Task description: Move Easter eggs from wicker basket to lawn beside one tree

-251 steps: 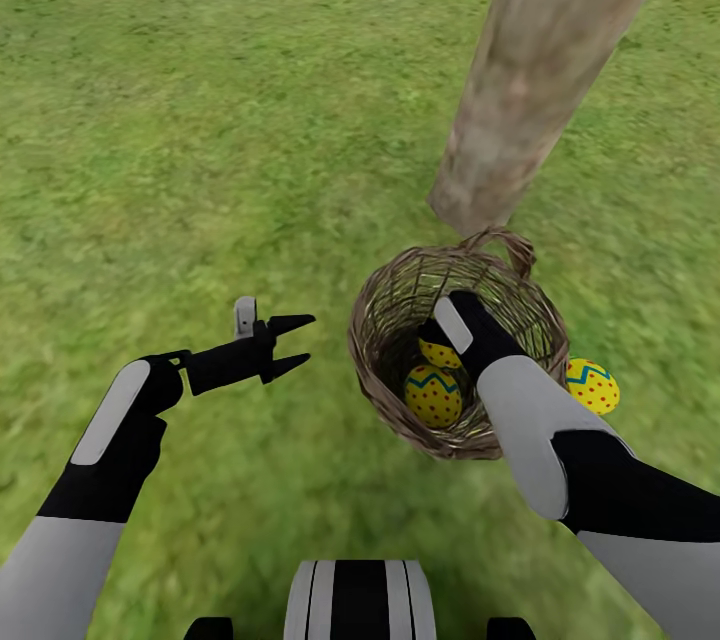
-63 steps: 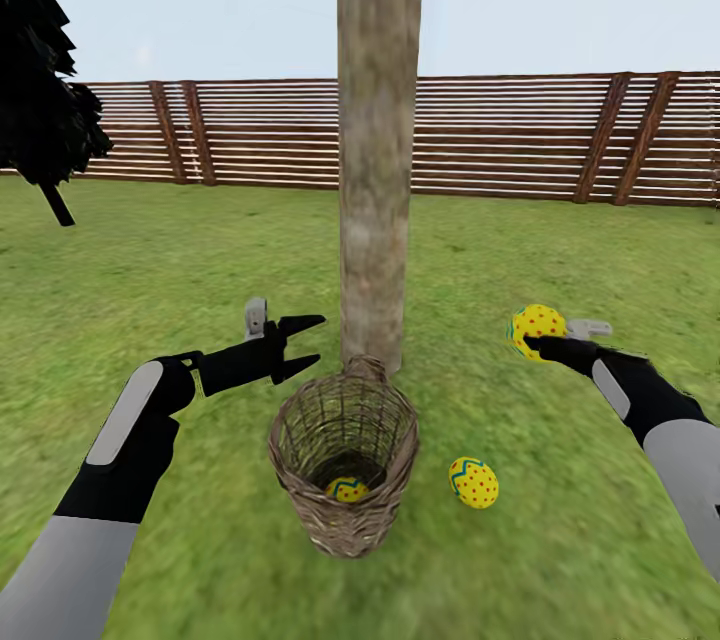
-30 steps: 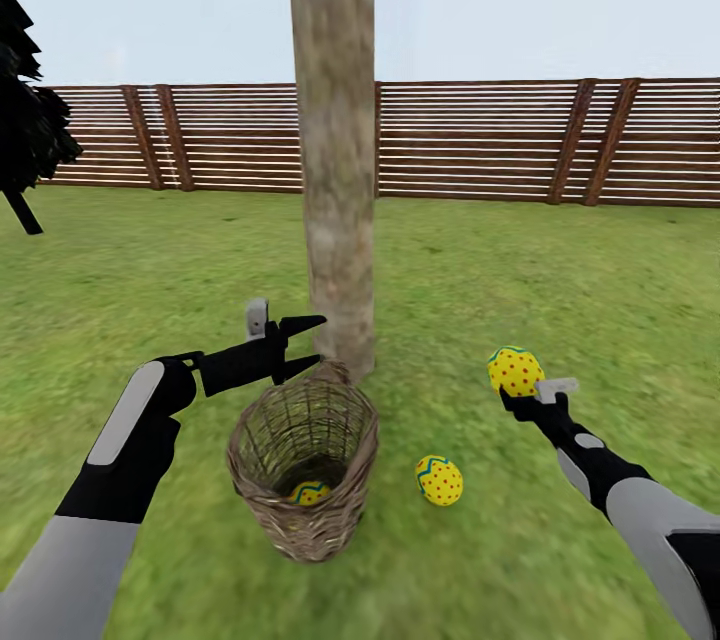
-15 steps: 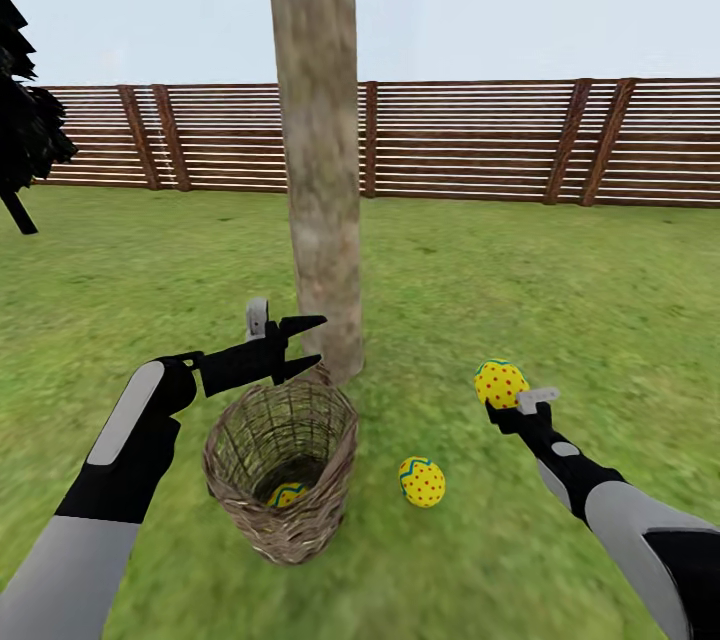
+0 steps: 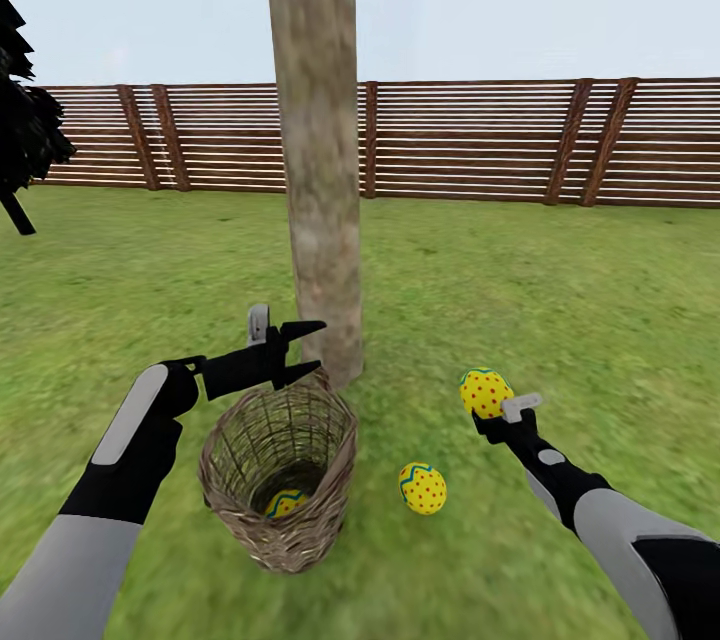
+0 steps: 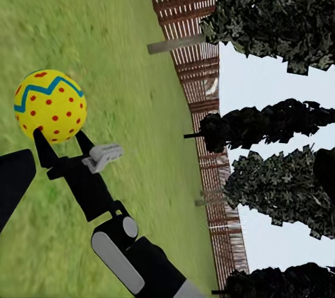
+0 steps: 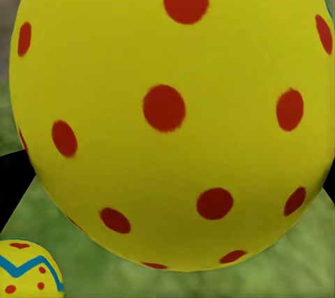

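Outdoors on the lawn (image 5: 560,300), the robot's right hand (image 5: 487,407) is clamped on one of the Easter eggs (image 5: 485,392), holding it clear of the grass off to the right of the tree (image 5: 318,150). From the left wrist camera the same held egg (image 6: 50,105) sits between two dark fingers (image 6: 43,150), its blue zigzag band and red dots plain to see. Up close in the right wrist view, the held egg (image 7: 171,109) looms large and yellow, with a second egg (image 7: 28,269) peeking in at one corner over blurred green that appears to be grass.

That second egg (image 5: 423,487) lies on the lawn, just beside the wicker basket (image 5: 279,475) and near the foot of the tree. A third egg (image 5: 285,502) rests at the bottom of the basket, seen through the open top. The basket stands on the grass directly in front of the trunk, its far rim close to the bark.

The left hand (image 5: 304,351) hangs above the basket's near-left rim with its fingers spread apart and nothing between them.

Behind the scene a slatted wooden fence (image 5: 480,142) runs along the far edge of the lawn, and a black-foliaged tree (image 5: 28,125) stands toward the lawn's far left corner. More dark trees (image 6: 279,12) line the fence in the left wrist view.
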Controlling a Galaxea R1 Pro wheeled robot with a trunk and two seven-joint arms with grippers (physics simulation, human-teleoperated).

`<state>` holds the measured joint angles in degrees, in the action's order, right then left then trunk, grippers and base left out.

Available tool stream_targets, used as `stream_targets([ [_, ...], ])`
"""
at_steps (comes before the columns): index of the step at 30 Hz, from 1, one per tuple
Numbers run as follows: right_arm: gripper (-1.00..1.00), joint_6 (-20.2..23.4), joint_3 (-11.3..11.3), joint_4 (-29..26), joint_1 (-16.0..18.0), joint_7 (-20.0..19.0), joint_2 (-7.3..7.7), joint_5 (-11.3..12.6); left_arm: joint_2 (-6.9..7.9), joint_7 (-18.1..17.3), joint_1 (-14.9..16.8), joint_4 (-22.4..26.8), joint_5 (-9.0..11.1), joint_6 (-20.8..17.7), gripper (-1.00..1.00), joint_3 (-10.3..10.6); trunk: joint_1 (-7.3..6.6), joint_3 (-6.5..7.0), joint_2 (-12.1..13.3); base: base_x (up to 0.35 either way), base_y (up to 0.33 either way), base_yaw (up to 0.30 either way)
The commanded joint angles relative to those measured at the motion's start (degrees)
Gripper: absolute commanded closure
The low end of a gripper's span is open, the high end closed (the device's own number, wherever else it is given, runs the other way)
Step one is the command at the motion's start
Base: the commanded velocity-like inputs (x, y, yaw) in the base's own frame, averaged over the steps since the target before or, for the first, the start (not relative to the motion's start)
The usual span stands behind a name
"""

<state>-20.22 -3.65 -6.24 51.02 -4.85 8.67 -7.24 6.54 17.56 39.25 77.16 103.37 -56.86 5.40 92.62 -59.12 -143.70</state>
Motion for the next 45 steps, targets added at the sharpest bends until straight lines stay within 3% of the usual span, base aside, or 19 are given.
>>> stream_targets([
  [1,1.00,-0.2,-0.3,0.0,0.0,-0.1,0.03,0.0,0.05,0.5,0.0,0.1,0.6,0.0,-1.00,0.1,-0.01,-0.05,0.0,0.000,0.000,0.000],
  [13,1.00,-0.2,-0.3,0.1,0.0,-0.1,-0.25,0.2,0.02,0.5,0.0,1.8,0.6,-0.1,-1.00,0.0,0.25,-2.27,-0.2,0.000,0.000,0.000],
  [17,1.00,-0.2,-0.3,0.1,0.0,-0.1,-0.94,0.0,0.05,0.5,0.0,3.6,0.7,-0.1,-1.00,0.0,0.25,-2.27,-0.2,0.000,0.000,0.000],
  [45,1.00,0.2,-0.4,0.1,0.0,-0.1,-1.17,0.0,-0.03,0.4,0.0,3.9,0.7,-0.2,-1.00,0.7,0.97,-8.47,-0.5,0.000,0.000,0.000],
])
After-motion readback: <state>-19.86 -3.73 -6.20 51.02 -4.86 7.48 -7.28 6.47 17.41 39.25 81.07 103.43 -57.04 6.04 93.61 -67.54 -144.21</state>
